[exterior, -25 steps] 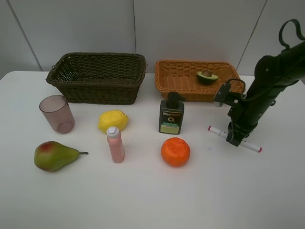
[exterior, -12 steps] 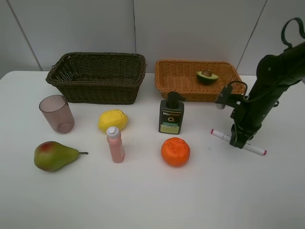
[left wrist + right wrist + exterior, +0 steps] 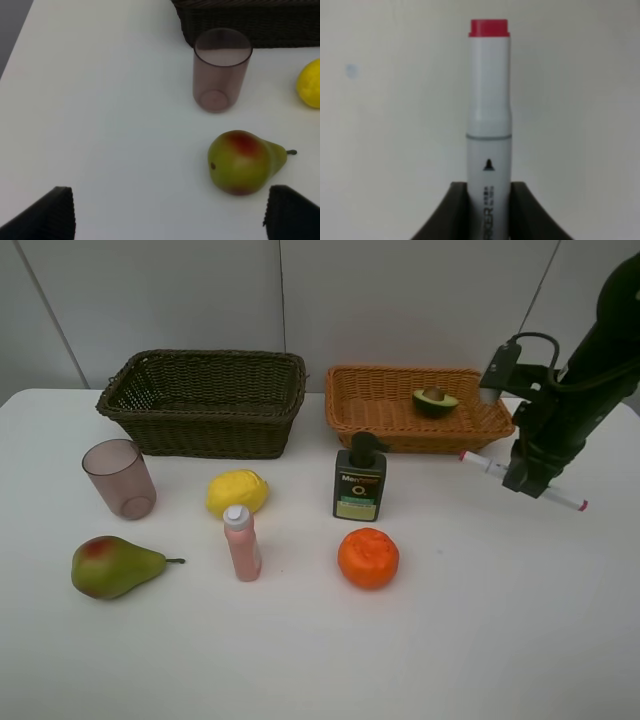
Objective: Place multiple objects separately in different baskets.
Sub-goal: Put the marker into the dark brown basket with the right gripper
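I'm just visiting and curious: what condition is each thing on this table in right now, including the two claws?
Dark basket, nothing visible inside.
Tan basket, holds avocado half.
Cup, upright, empty.
Pear, lying on its side.
Lemon, resting on the table.
Pink bottle, upright, capped.
Pump bottle, upright.
Orange, resting on the table.
Marker, capped, gripped mid-body.
Right gripper, shut on Marker.
Left gripper, open, empty.

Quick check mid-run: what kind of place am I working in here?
Probably a robot lab or test bench rather than a home: a plain white table, pale wall panels behind it, and a dark brown basket and an orange-tan basket set side by side like staged props.
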